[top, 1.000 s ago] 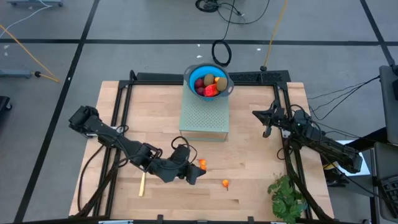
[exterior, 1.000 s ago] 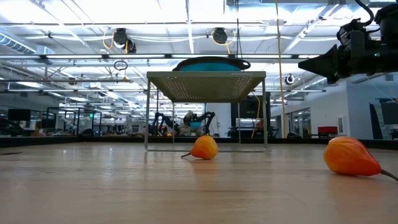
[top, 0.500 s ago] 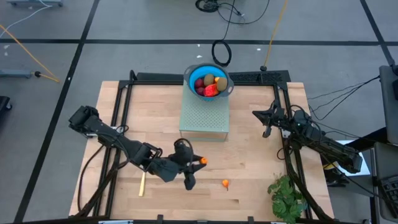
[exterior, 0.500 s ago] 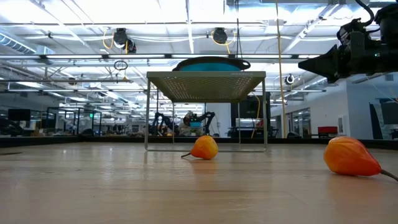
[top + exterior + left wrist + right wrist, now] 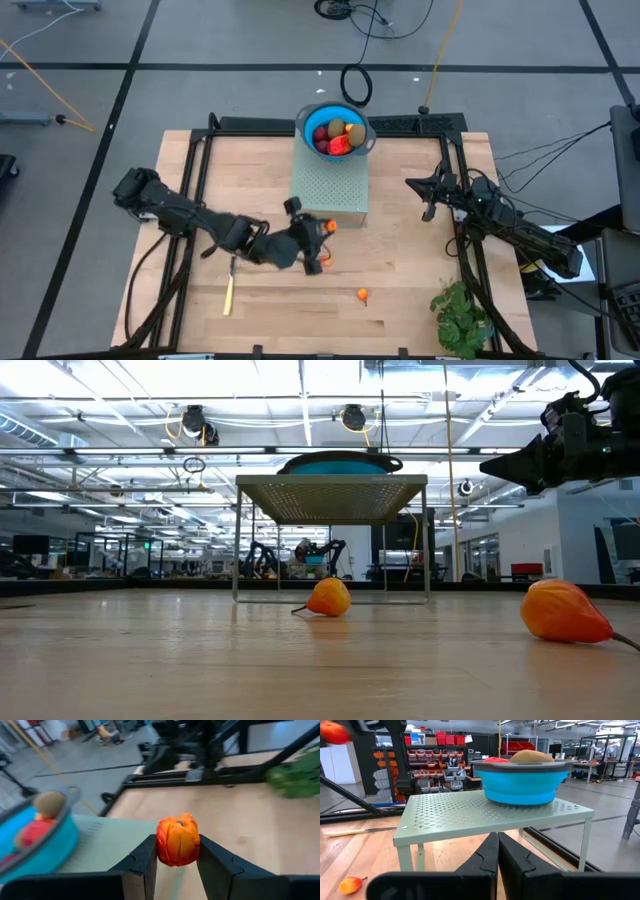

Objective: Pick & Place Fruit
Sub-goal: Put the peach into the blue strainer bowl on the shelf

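— Where is the left gripper [image 5: 318, 243] just now?

— Up off the pale wooden table [image 5: 400, 270], just at the near left corner of the pale green perforated metal stand [image 5: 329, 189]. Its two dark fingers [image 5: 145, 862] are closed partway on a small orange lantern-shaped fruit [image 5: 177, 840], one finger pressed against each side of it.

— And the rest of the fruit?

— Two more small orange pieces lie on the table. One [image 5: 324, 262] is right under the left arm's wrist, the other [image 5: 362, 294] is nearer and further right, well apart from the first. From table height one [image 5: 328, 598] sits in front of the stand's legs and the other [image 5: 564, 611] much closer to the camera, on the right. The remainder fills the round blue bowl [image 5: 310, 117] on the far end of the stand: dark red round pieces [image 5: 321, 135], brownish-olive ovals [image 5: 354, 132] and a red-and-yellow piece [image 5: 340, 146].

— The right gripper [image 5: 430, 193]?

— Waiting over the right side of the table, pointing at the stand, its fingers [image 5: 485, 856] pressed together with nothing between them.

— Anything else down there?

— A slim yellow-handled knife [image 5: 229, 293] near the left edge, and a leafy green plant [image 5: 460, 316] at the near right corner.
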